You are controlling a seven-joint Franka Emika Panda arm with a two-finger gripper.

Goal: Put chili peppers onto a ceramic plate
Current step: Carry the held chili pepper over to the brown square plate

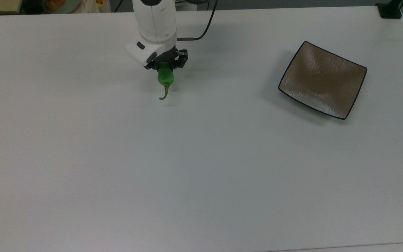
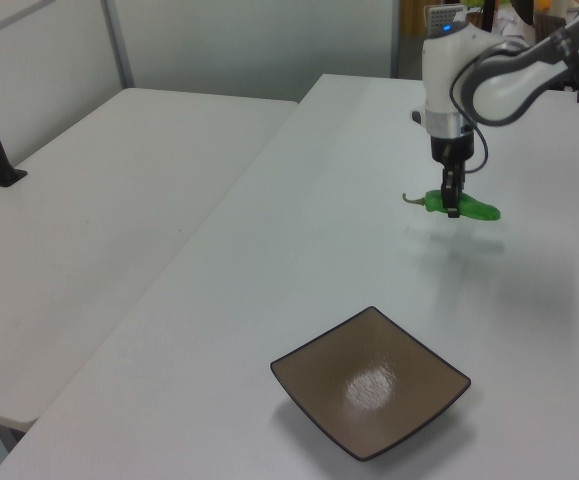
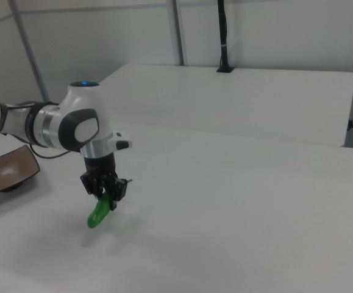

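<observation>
Chili pepper (image 2: 466, 208) clamped, gripper (image 2: 453, 207) pointing down

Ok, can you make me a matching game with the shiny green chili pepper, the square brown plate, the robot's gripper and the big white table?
Things:
1. shiny green chili pepper
2. square brown-grey ceramic plate
3. black two-finger gripper
4. white table

States:
A. shut on something
B. lying flat with nothing in it
C. lifted up in the air
D. underneath everything

Pairs: 1-C, 2-B, 3-A, 4-D
</observation>
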